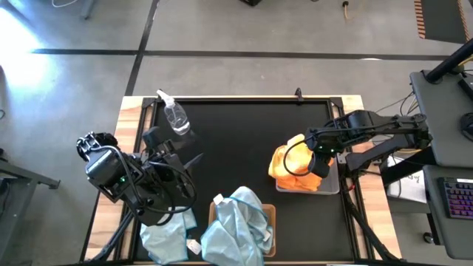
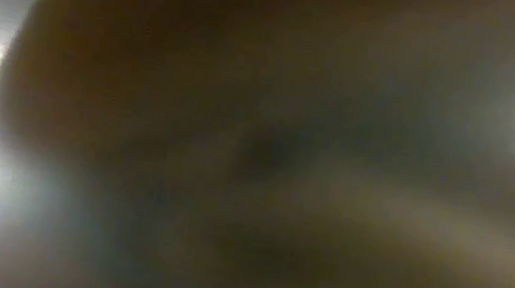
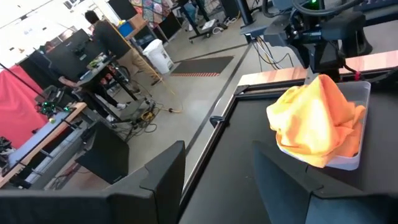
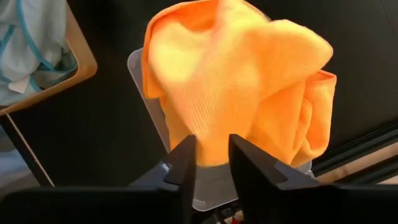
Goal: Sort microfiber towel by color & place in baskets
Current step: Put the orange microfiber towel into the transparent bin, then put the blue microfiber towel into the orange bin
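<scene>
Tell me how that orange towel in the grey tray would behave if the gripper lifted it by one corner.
The orange towel would probably hang limp: it sits crumpled in soft folds, draped over the rim of the grey tray. It looks light, so the tray would likely stay put. A trailing fold might snag that rim.

From the low camera nothing reads at all, only a brown and grey smear with white glare at one side. Seen from above, the shallow light grey plastic basket point(image 1: 332, 179) is mostly buried beneath the crumpled bright orange microfiber towel point(image 1: 290, 167) and the right arm, so only its outer rim shows. The tan-brown basket point(image 1: 270, 214) is largely covered by pale blue cloths point(image 1: 238, 225), which the picture's lower edge cuts off. The left pincer point(image 1: 194, 160) is lost among dark cabling there.
</scene>
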